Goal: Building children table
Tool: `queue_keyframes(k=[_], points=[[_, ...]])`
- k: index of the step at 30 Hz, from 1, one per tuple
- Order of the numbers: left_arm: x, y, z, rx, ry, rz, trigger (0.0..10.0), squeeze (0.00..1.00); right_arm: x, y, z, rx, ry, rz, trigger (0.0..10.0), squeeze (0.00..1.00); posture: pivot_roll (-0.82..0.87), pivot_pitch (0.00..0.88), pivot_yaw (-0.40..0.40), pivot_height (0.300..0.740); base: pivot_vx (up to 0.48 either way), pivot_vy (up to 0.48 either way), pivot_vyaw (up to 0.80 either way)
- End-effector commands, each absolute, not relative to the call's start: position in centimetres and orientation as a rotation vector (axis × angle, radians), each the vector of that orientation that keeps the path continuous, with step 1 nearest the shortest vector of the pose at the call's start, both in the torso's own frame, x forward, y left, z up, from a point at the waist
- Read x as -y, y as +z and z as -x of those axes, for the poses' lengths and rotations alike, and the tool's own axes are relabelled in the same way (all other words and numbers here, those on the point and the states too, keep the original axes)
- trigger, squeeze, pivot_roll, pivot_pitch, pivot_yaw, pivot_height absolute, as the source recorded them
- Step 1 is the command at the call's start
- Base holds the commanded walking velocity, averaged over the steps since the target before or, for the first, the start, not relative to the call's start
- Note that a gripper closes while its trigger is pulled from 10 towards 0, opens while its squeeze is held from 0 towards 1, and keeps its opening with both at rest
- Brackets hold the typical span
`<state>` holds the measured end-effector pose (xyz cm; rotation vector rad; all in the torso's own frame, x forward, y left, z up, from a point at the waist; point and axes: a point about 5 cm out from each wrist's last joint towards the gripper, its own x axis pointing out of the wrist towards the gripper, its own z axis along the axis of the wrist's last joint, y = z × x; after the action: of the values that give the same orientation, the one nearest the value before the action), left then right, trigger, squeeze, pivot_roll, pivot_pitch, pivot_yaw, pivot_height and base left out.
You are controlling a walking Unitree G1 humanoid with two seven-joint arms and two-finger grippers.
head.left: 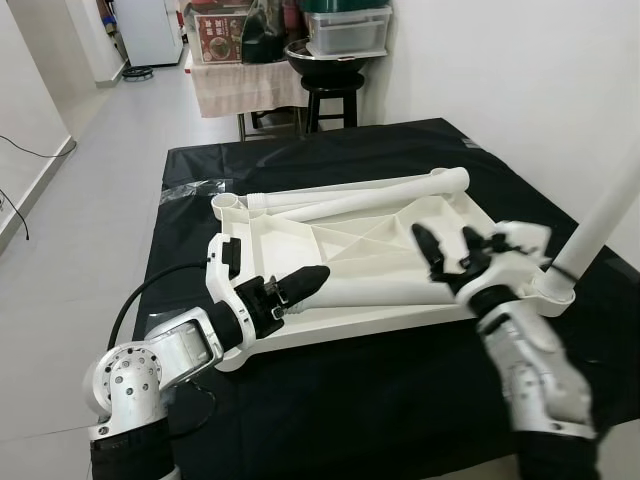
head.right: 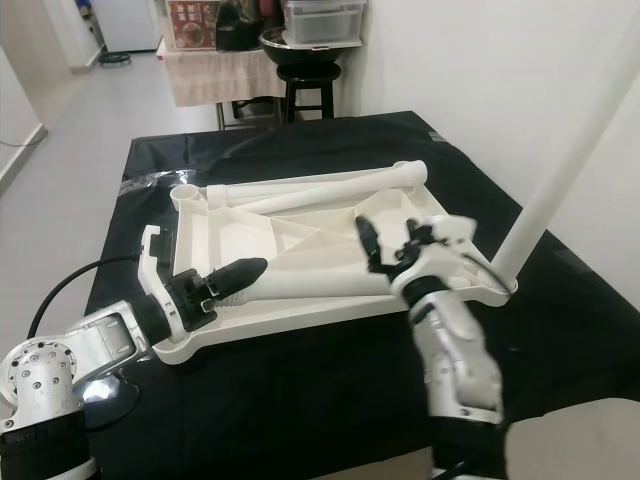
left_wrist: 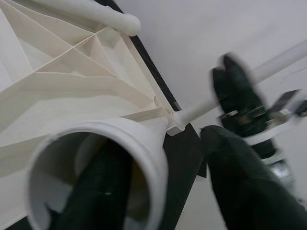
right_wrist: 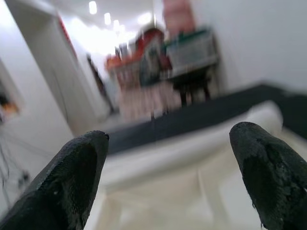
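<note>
Lying upside down on the counter (head.left: pixel 400 400), which is draped in black cloth, is a cream plastic tabletop (head.left: pixel 350 235), its underside moulded with raised ribs in triangular cells and a round socket at each corner.

- Loose leg (head.left: pixel 380 292): smooth hollow cream tube, resting across the ribbed underside. Left claw (head.left: pixel 300 285) straddles the wall of its open end, one finger inside the bore and one outside, as the left wrist view shows.
- Two more legs (head.left: pixel 350 195): same tubes, lying side by side along the far edge of the tabletop.
- Fitted leg (head.left: pixel 600 225): standing tilted in the near right corner socket, its upper end cut off by the frame.
- Right claw (head.left: pixel 450 250): matte black fingers spread, hovering over the tabletop's right part, just beside the fitted leg, holding nothing.
- Clear plastic wrap (head.left: pixel 190 190): crinkled, on the cloth at the far left corner.
- Black stool (head.left: pixel 330 95): beyond the counter, carrying a dark bowl.
- Side table (head.left: pixel 240 85) with pale cloth: holds boxes and a lidded bin, details too small to read.
- Black cable (head.left: pixel 150 290): loops from the left arm.

Right wrist view is blurred.
</note>
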<state>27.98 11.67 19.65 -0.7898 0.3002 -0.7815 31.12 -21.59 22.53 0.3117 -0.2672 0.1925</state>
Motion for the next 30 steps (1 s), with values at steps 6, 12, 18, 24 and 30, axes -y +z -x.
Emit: queue_keyframes(k=[6, 12, 18, 24, 30], points=[[-10.6, 19.0, -27.7, -0.356, -0.841, 0.813, 0.0, 0.00, 21.3, 25.2, -30.5, 0.343, 0.283, -0.400, 10.0, 0.00, -0.07, 0.037, 0.002, 0.740, 0.000, 0.000, 0.00], [-11.0, 18.1, -27.3, -0.403, -0.815, 0.810, 0.0, 0.00, 20.1, 25.0, -30.8, 0.325, 0.312, -0.417, 10.0, 0.00, -0.06, 0.039, -0.004, 0.740, 0.000, 0.000, 0.00], [-12.0, 19.0, -26.8, -0.349, -0.827, 0.794, 0.0, 0.00, 19.5, 25.2, -30.7, 0.322, 0.349, -0.449, 10.0, 0.00, -0.05, 0.041, -0.002, 0.740, 0.000, 0.000, 0.00], [-13.4, 21.8, -26.4, -0.201, -0.887, 0.755, 0.0, 0.00, 19.2, 26.0, -30.2, 0.341, 0.414, -0.544, 10.0, 0.00, -0.05, 0.041, 0.001, 0.740, 0.000, 0.000, 0.00], [-15.3, 24.8, -25.9, -0.062, -0.909, 0.691, 0.0, 0.00, 18.7, 26.7, -29.6, 0.373, 0.492, -0.594, 10.0, 0.00, -0.04, 0.042, -0.002, 0.740, 0.000, 0.000, 0.00]])
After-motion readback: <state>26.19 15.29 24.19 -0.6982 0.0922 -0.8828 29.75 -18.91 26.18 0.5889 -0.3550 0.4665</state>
